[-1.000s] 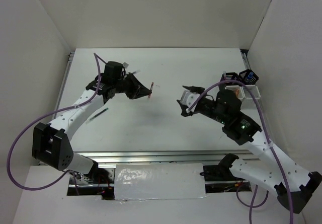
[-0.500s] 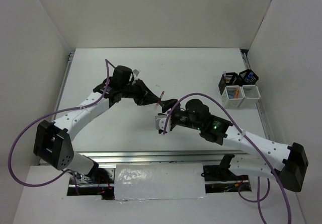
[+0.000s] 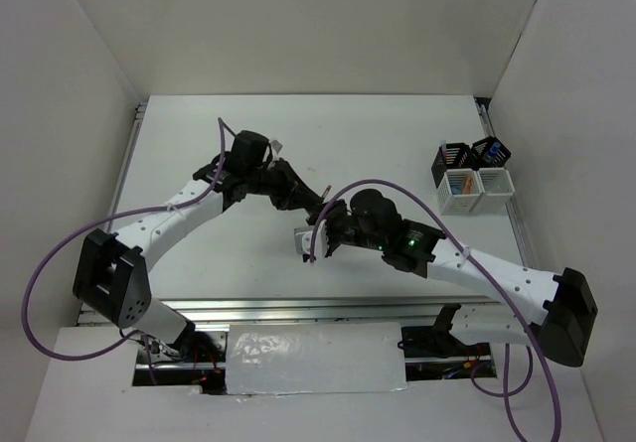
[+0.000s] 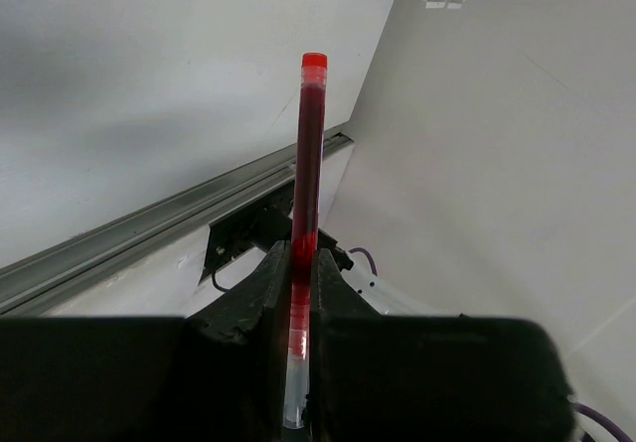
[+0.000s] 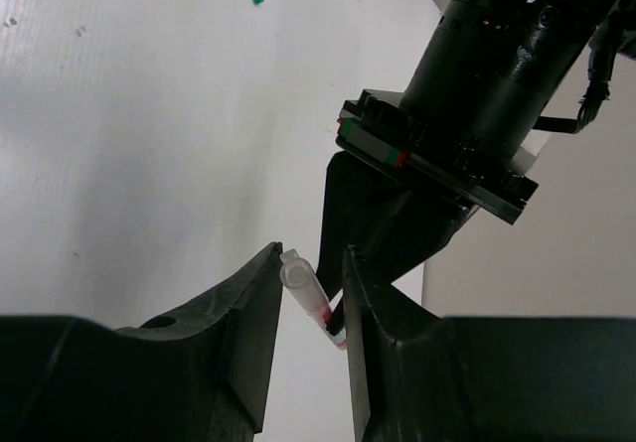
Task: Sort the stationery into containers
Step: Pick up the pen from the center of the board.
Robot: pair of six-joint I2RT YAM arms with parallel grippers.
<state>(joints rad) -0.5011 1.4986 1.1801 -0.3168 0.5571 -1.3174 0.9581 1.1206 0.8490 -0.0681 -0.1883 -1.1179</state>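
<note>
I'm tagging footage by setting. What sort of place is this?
Probably a robotics lab test cell: two arms bolted to a white table, plain white walls boxing it in, and small organizer bins for sorting.

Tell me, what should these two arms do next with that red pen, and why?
Probably close the right gripper on the red pen. The left gripper clamps one end, and the pen's other end sits between the right jaws, which look open and not yet gripping.

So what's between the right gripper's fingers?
The clear end of the red pen, clamped in the left gripper; the right gripper is open around it. The right wrist view shows it.
</note>
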